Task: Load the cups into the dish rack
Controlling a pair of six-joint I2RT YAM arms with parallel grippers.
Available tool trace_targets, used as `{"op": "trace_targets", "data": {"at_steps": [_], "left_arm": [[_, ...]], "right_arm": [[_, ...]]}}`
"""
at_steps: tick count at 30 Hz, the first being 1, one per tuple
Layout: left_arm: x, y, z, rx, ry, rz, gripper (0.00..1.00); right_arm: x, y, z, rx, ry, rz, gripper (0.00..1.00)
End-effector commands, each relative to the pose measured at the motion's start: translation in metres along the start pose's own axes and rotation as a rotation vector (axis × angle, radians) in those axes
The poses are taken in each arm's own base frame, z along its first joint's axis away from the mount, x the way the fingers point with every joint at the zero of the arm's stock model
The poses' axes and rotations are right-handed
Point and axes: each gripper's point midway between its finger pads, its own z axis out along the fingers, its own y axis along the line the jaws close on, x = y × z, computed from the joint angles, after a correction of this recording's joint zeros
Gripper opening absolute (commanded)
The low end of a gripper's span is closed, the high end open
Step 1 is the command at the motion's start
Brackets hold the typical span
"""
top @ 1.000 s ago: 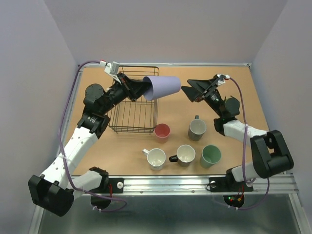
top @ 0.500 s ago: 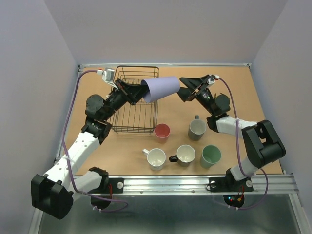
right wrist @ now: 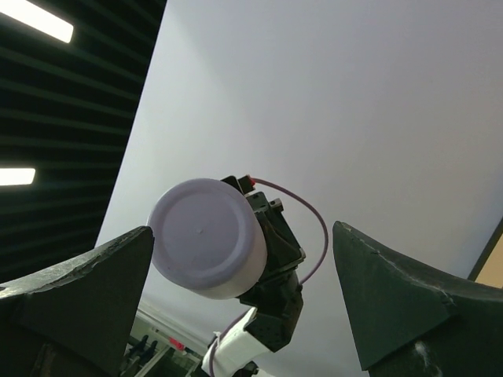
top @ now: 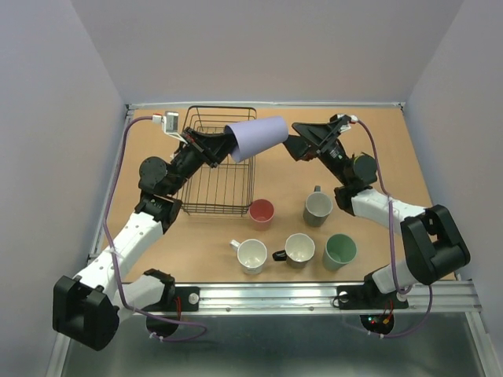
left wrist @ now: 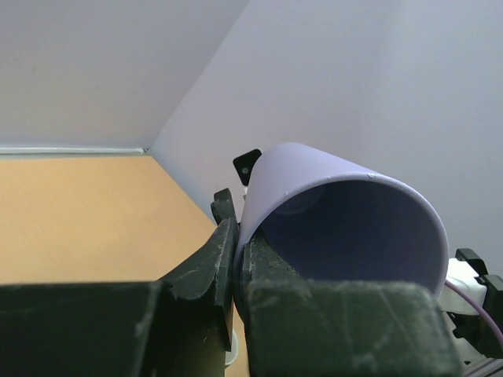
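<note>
My left gripper (top: pixel 223 146) is shut on the rim of the lavender cup (top: pixel 257 138) and holds it on its side in the air over the right edge of the black wire dish rack (top: pixel 212 210). In the left wrist view the fingers pinch the cup's wall (left wrist: pixel 338 212). My right gripper (top: pixel 298 146) is open, right at the cup's base. The right wrist view shows that base (right wrist: pixel 206 236) between my open fingers. On the table stand a pink cup (top: pixel 261 211), a grey cup (top: pixel 317 208), a white cup (top: pixel 251 255), a black-handled cup (top: pixel 299 249) and a mint green cup (top: pixel 339 250).
The rack stands at the back left of the wooden table and holds no cups. The five standing cups sit in two rows in front of and to the right of it. Walls close the table on three sides.
My left gripper has held the lavender cup in place. My right gripper has moved left and up to the cup's base.
</note>
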Motion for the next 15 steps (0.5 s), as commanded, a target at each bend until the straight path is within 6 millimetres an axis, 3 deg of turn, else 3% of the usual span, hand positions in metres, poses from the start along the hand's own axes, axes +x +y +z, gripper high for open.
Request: {"op": "trace_targets", "data": {"at_steps": [1,9,15], "left_arm": [[-0.017,-0.02,0.003,0.086,-0.073,0.011,0.0],[-0.014,-0.014,0.009,0.064,-0.073,0.006,0.0],[-0.013,-0.014,0.011,0.06,-0.073,-0.001,0.0]], "right_arm": [[0.038,0.138,-0.025,-0.567,0.093,-0.209,1.0],[0.059,0.165,-0.016,-0.663,0.117,-0.208,1.0],[0.073,0.167,-0.006,-0.666,0.143,-0.203,1.0]]}}
